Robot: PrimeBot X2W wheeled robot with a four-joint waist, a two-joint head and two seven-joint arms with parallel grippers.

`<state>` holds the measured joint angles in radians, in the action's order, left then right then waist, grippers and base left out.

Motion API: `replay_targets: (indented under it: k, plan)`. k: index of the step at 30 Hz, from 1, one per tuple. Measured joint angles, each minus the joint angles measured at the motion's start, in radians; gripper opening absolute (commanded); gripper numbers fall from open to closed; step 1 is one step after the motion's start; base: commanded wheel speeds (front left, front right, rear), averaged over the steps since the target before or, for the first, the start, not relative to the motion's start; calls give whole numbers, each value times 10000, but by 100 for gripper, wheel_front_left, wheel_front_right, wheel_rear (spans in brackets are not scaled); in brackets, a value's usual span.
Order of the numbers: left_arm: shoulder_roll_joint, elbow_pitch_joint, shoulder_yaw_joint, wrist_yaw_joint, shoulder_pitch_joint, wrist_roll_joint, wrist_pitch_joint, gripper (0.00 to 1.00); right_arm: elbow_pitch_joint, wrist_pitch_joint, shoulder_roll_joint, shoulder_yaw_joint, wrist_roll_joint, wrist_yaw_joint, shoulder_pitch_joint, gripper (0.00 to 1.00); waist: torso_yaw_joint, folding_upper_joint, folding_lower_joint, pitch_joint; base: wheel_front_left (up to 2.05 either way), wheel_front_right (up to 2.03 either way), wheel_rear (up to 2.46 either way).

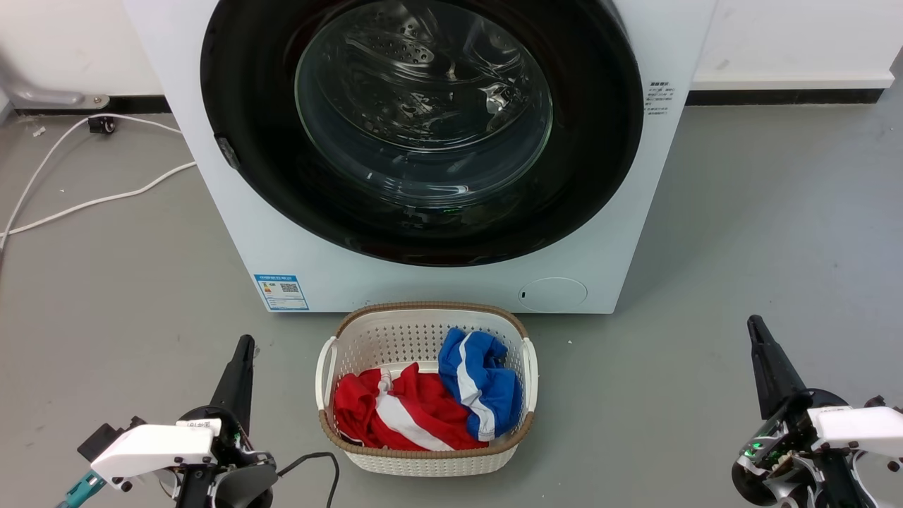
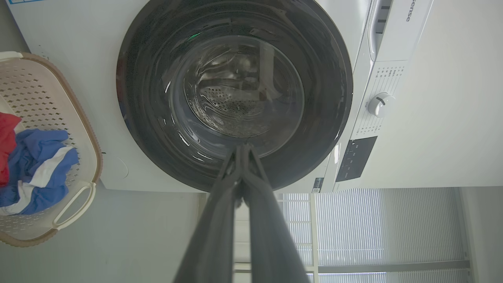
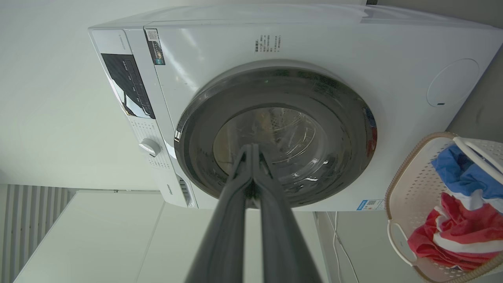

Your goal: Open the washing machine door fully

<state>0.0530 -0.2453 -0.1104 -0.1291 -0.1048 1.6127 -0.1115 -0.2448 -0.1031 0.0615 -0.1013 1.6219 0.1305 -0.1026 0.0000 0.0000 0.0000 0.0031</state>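
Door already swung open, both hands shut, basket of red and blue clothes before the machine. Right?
No: the washing machine door is closed flush against the washing machine, as the head view shows. The left hand and right hand are shut, and the basket holds red and blue clothes.

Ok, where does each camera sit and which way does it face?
Head view: on the head, facing forward and down at the closed washing machine door and basket; left pincer lower left, right pincer lower right.
Left wrist view: on the left wrist, facing the door along its shut fingers.
Right wrist view: right wrist, same, fingers shut.
All three share door and basket.
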Motion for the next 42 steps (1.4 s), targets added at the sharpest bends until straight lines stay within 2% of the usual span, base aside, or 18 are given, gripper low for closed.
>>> replay_targets:
  k: [29,30,35,42]
  plan:
    - [-6,-2,-12,0,-1,-10,-2,0,-4,-38,-27,-42,-38,0,-2,0,0,0,0,0,0,0,0]
    - [-8,-48,2,2,19,-6,0,100,-44,-35,-29,-38,-36,2,22,100,0,0,0,0,0,0,0]
    - [-54,-414,88,13,420,6,21,100,-382,4,-69,10,-38,-2,438,100,-1,0,0,-1,0,0,0]
    - [-54,-125,418,15,436,-117,374,100,-155,332,-79,297,-249,-13,472,100,20,0,0,1,0,0,0]
